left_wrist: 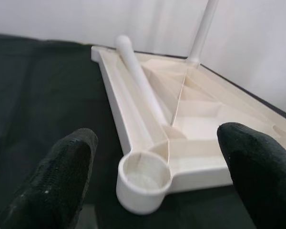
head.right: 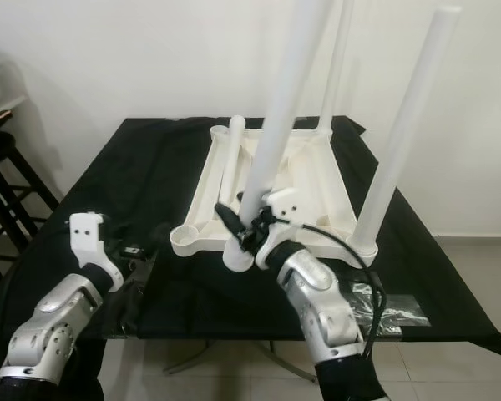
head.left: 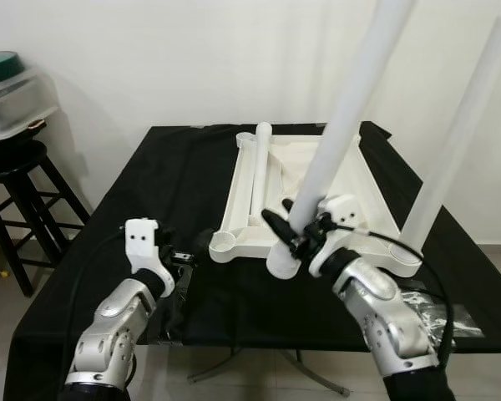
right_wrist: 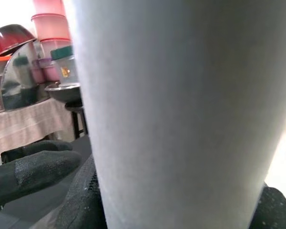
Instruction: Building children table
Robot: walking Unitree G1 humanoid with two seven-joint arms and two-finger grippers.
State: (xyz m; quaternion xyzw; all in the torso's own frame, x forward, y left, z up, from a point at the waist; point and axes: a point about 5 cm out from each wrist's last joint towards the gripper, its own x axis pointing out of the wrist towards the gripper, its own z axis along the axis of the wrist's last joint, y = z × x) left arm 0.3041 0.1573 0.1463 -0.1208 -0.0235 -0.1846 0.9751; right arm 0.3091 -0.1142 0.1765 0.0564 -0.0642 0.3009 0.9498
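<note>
On black tabletop point(head.left: 192, 167), upturned white table point(head.left: 305, 180); right end effector point(head.left: 299, 227) pinches loose leg point(head.left: 338, 138) at near edge; left end effector point(head.left: 179, 255) spread w/ nothing held, near empty corner socket point(left_wrist: 144, 172).

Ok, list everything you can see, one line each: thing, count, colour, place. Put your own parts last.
tabletop: one, white, upside down on the black cloth.
fitted legs: two, white, upright at the right-side corners.
loose leg: one, white, lying inside the tabletop.
held leg: one, white, tilted, near the front edge.
empty sockets: two, white, front left and back left corners.
black cloth: one, covering the work table.
stool: one, black, far left.
left gripper: open, near the front left empty socket.
right gripper: shut on the held leg.
</note>
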